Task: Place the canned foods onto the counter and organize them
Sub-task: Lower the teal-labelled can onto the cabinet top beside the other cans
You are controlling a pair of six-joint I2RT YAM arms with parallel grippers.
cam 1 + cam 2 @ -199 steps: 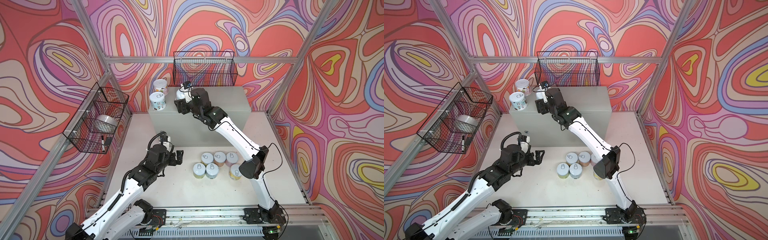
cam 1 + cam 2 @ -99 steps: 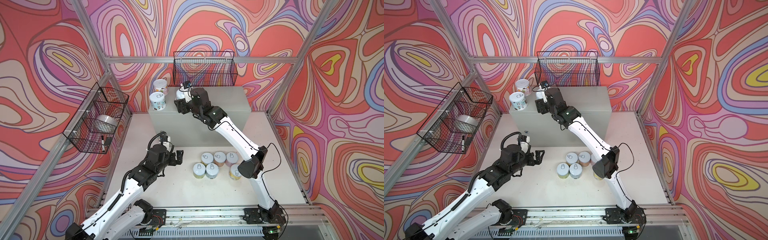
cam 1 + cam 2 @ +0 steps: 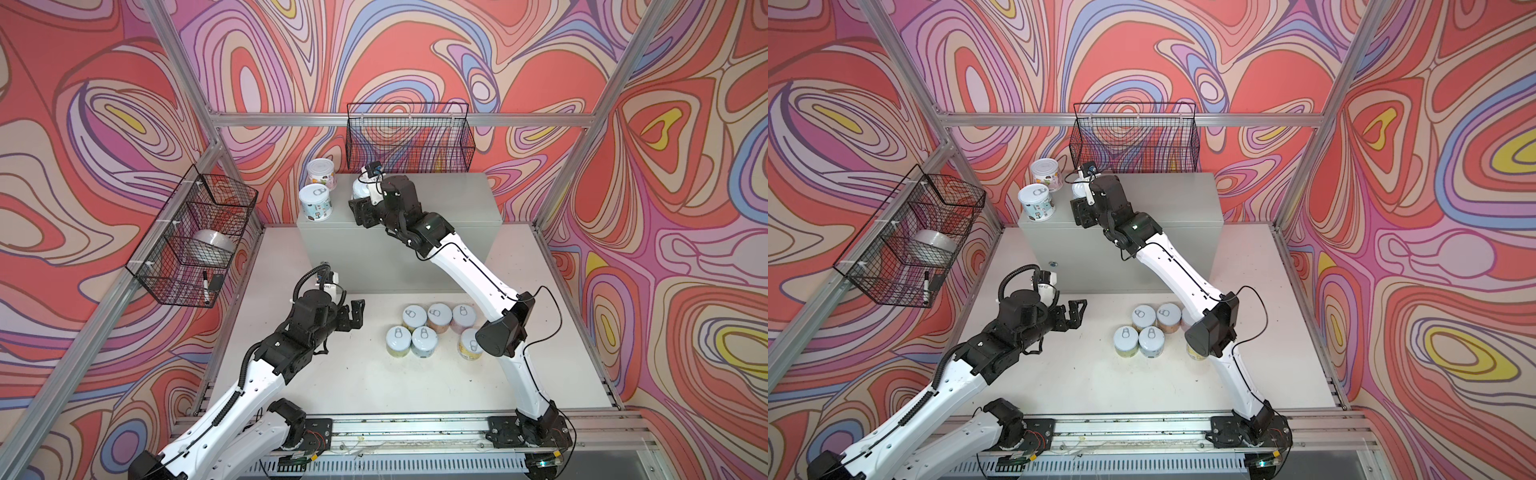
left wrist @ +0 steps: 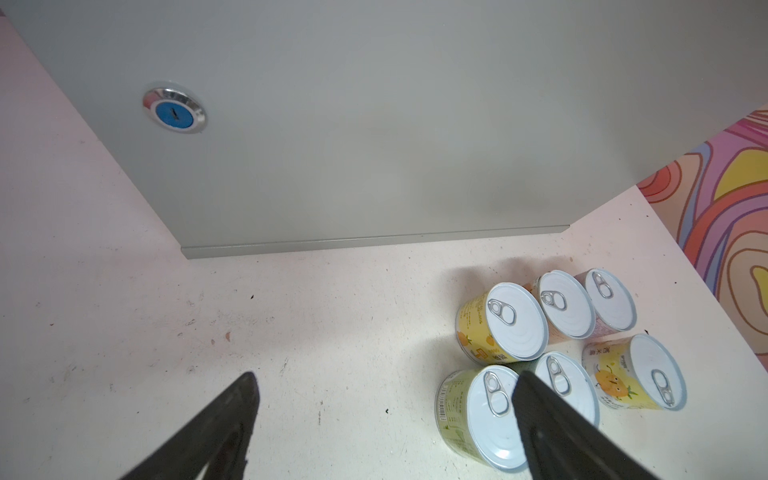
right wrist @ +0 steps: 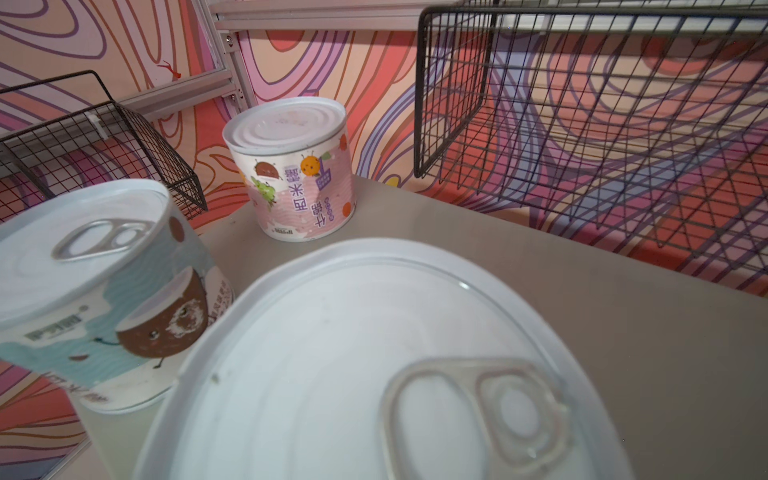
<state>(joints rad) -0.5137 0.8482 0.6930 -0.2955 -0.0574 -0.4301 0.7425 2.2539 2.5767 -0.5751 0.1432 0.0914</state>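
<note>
No shift seen since a second ago | right hand [image 3: 360,200] at can [image 3: 358,188] on bench [image 3: 453,199], clamped or not: cannot tell | left hand [image 3: 354,315] jaws apart, empty, six cans [image 3: 439,316] near.

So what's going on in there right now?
The right gripper is up at the counter with a third can in its jaws, beside the pink can and blue can already standing at its left end. Whether that can has touched down is unclear. The left gripper hangs open and empty over the table, just left of six cans waiting there in a cluster.
</note>
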